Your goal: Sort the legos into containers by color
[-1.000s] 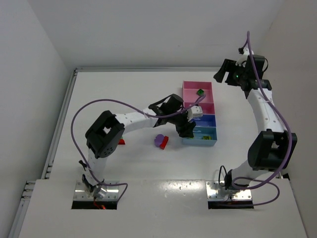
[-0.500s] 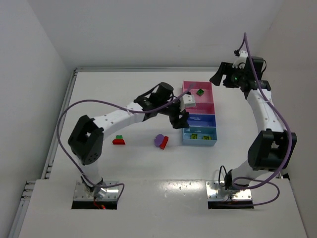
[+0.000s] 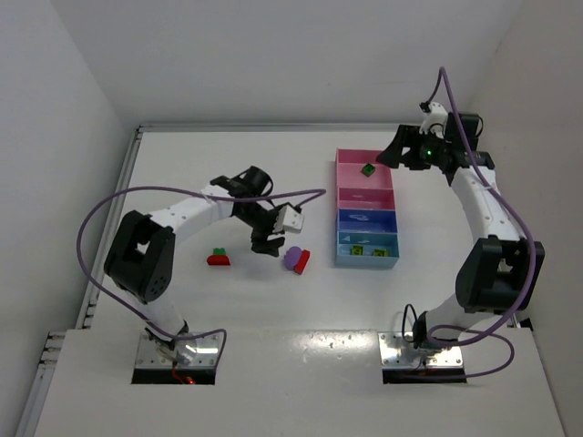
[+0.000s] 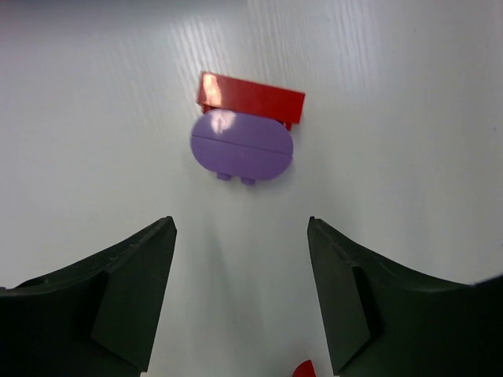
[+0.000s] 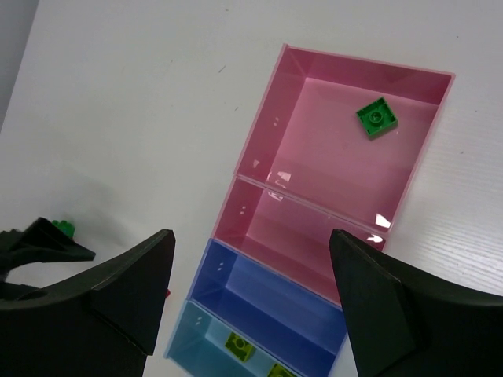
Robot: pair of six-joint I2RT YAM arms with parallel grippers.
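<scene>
**Left gripper [image 4: 240, 236] open wide, facing a purple-and-red pair left of the tray [image 3: 338, 211].**
We see the purple lego [image 4: 242, 147] touching the red lego [image 4: 251, 98] on the table [image 3: 182, 164], just ahead of the empty, spread jaws and near the tray's light blue compartment [image 5: 206, 338]. The right gripper [image 5: 250, 259], also spread and empty, hovers above the tray's large pink compartment [image 5: 330, 149], where a green lego [image 5: 377, 117] lies.
</scene>
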